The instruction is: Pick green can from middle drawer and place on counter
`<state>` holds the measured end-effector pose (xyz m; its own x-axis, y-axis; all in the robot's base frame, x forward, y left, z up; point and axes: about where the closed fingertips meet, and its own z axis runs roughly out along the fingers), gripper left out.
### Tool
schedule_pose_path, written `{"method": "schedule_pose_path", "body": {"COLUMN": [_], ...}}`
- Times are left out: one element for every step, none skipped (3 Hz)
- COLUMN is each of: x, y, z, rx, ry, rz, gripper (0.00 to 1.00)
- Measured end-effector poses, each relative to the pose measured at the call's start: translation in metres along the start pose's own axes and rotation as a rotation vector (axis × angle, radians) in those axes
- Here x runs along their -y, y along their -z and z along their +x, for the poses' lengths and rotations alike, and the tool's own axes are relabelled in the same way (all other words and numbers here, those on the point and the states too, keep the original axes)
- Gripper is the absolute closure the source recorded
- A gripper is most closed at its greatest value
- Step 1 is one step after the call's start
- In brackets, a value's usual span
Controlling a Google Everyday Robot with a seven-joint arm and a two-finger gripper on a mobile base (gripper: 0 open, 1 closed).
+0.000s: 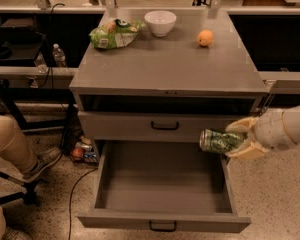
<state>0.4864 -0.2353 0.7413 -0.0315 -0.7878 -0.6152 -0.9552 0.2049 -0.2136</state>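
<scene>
Drawer cabinet seen from above and in front. The gripper (236, 140) enters from the right edge, its two pale fingers (241, 124) clenched on the green can (219, 140), one above and one below. The can lies on its side in the air, silvery end to the left, over the right rear part of the middle drawer (162, 220) – pulled out, its grey floor bare. The drawer front one tier higher (140, 126) is closed. On the counter (170, 66), along its far edge: a green snack bag (115, 33), a white bowl (160, 22) and an orange (205, 37) – all well apart from the can
</scene>
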Motion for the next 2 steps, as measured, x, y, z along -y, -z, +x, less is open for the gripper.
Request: {"method": "schedule_pose_path", "body": {"x": [0.013,0.036], "y": [0.032,0.053], "z": [-0.019,-0.038], "rx": [-0.046,-0.057], "ry": [-0.026,-0.064], "rz": [0.053,0.096], "gripper": [1.00,1.00]}}
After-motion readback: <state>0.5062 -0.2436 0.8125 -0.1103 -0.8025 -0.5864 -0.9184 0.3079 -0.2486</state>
